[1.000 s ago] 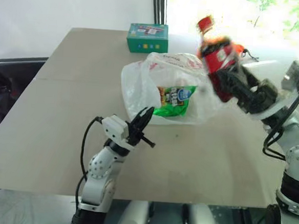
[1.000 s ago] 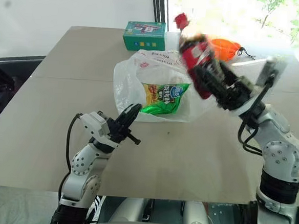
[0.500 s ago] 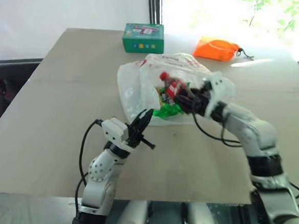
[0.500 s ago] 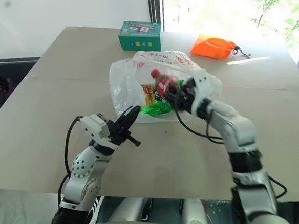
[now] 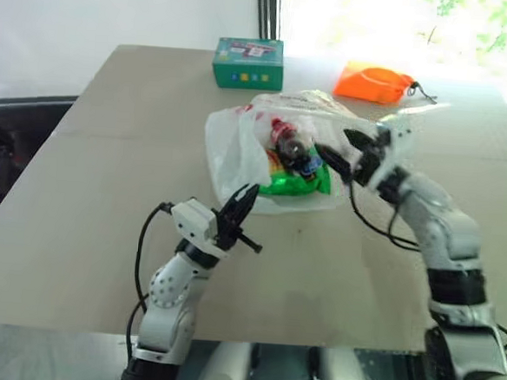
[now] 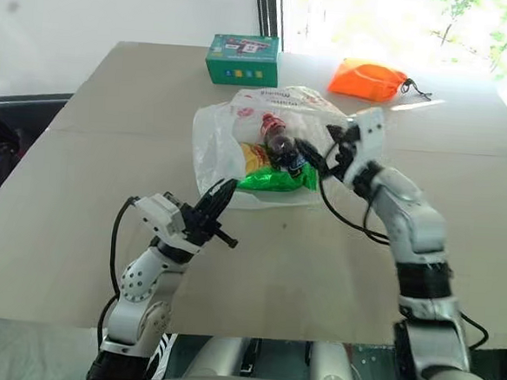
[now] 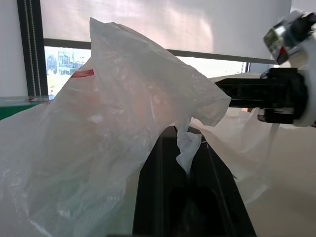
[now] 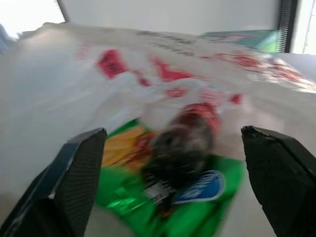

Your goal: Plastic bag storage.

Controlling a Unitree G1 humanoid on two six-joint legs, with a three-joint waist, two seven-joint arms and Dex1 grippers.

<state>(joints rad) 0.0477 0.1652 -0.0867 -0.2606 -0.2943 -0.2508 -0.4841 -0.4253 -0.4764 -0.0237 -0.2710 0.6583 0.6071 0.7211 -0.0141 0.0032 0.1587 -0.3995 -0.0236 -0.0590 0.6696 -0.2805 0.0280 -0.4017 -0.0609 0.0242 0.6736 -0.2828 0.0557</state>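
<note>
Plastic bag: the plastic bag (image 5: 239,141) lay crumpled on the middle of the table (image 5: 97,188), its red print on the far top and its mouth facing right and near
Bag contents: a dark cola bottle (image 5: 290,140) with a red cap and red label lay inside on its side, cap toward the far left, resting on a green-and-yellow snack packet (image 5: 299,181)
Bag's near edge: a pinch of the film at the near left corner ran down into the left gripper (image 5: 242,205)
Left gripper: jaws shut on the bag's film; in the left wrist view the white film (image 7: 187,145) was caught between the two black fingers, with the rest of the bag rising above them
Right gripper: the right gripper (image 6: 319,151) sat at the bag's right side by the mouth, jaws spread wide and holding nothing; in the right wrist view the fingers (image 8: 81,170) stood well apart on either side of the bottle, not touching it
Green box: a green box (image 5: 249,64) stood at the far edge of the table, beyond the bag
Orange pouch: an orange cloth pouch (image 5: 374,84) with a dark drawstring lay far right, apart from the bag
</note>
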